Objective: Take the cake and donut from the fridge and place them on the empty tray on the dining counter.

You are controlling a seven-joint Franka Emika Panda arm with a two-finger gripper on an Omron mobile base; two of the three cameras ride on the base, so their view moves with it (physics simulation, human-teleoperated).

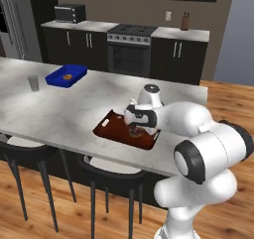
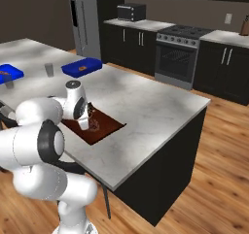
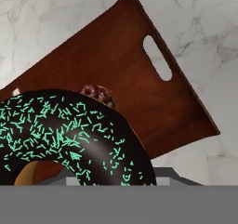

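Marbled grey-white counter (image 1: pixel 59 114) fills my left base view, and I've got the gripper (image 1: pixel 135 130) hanging low over the dark reddish-brown tray (image 1: pixel 111 129). Something dark sits right under the gripper, touching or nearly touching the tray floor; too small for me to tell apart from here. Well off to the gripper's far left sits a bright blue tray (image 1: pixel 66 76), with a small glass (image 1: pixel 33 83) beside it.

Over to the right base view: gripper (image 2: pixel 92 124) again poised above the tray (image 2: pixel 109 126), a dark lump just beneath it. The grey fridge (image 2: pixel 85 19) stands far behind the gripper, past the counter.

Hand view now, and it's clear: the donut (image 3: pixel 69 135), chocolate icing with green sprinkles, sits clamped in the gripper, jaws partway closed on it, pressed right up to the camera. Just beyond the donut I see the cake (image 3: pixel 97 94), a brown-reddish lump resting on the tray (image 3: pixel 139 102). The tray's handle slot lies further ahead.
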